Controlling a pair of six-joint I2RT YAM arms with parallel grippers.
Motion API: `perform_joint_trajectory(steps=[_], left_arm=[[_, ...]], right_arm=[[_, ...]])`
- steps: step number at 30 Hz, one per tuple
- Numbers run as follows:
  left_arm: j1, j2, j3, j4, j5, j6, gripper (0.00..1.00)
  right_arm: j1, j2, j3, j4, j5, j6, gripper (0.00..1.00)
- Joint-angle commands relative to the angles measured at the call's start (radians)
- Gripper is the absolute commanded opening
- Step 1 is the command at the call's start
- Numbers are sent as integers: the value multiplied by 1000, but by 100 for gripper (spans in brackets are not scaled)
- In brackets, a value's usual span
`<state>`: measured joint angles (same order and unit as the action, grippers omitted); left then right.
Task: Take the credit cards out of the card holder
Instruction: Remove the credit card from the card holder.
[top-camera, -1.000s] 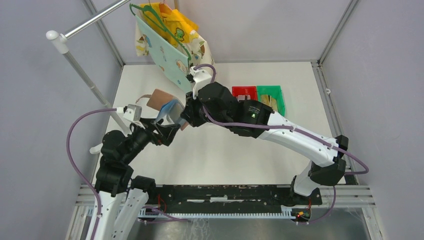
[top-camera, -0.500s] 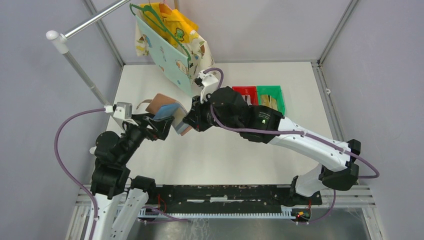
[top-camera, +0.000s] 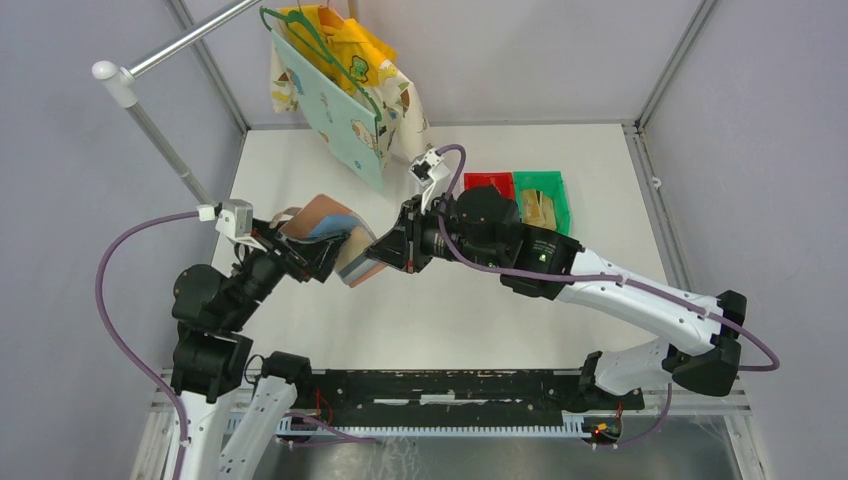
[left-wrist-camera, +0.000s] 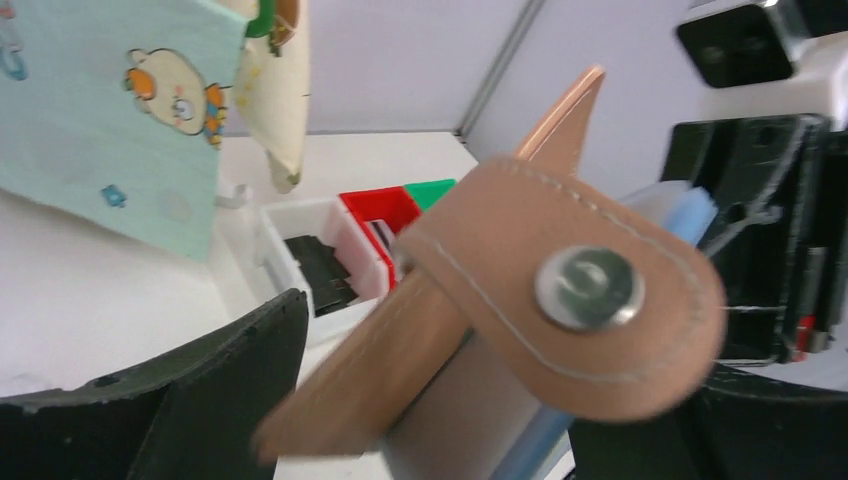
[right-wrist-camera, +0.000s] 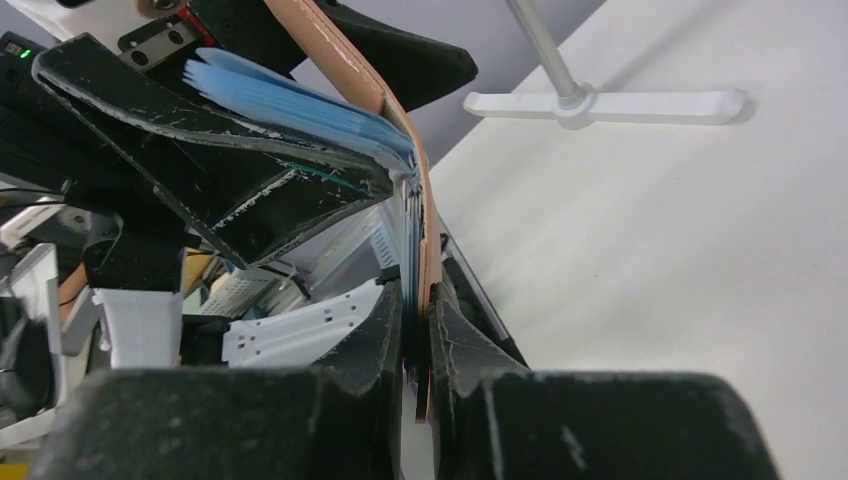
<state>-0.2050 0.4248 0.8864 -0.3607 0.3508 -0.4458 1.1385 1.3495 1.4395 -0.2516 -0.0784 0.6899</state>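
Note:
The salmon-pink card holder (top-camera: 322, 212) hangs in the air over the left half of the table, half open, with its light blue pockets (right-wrist-camera: 290, 100) fanned out. My left gripper (top-camera: 322, 256) is closing on one half of it. Its snap strap (left-wrist-camera: 585, 290) fills the left wrist view. My right gripper (top-camera: 380, 252) is shut on the other flap's edge (right-wrist-camera: 420, 300), pinching salmon and blue layers. Gold-tan credit cards (top-camera: 538, 207) lie in the green bin. Black cards (left-wrist-camera: 315, 275) lie in the clear bin. I cannot make out cards inside the holder.
A red bin (top-camera: 487, 183) and a green bin (top-camera: 556, 192) stand at the back right, partly under my right arm. A clothes rail (top-camera: 165, 50) with hanging printed cloths (top-camera: 345, 95) stands at the back left. The rail's white foot (right-wrist-camera: 600, 100) rests on the table.
Both grippers have moved apart with the card holder between them. The right gripper has drawn its flap toward me, so the holder has opened wider. The left arm has moved up.

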Motion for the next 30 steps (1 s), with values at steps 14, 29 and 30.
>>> perform_joint_trajectory(steps=[14,29,30], left_arm=[[-1,45,104,137,251,-125,31],[0,79,129,152,266,-188,10],[0,89,136,148,275,-188,5]], right_arm=[[-127,-165,-370,682,-258,311,0],[-131,-139,-423,795,-316,360,20],[-133,-138,-429,795,-323,358,27]])
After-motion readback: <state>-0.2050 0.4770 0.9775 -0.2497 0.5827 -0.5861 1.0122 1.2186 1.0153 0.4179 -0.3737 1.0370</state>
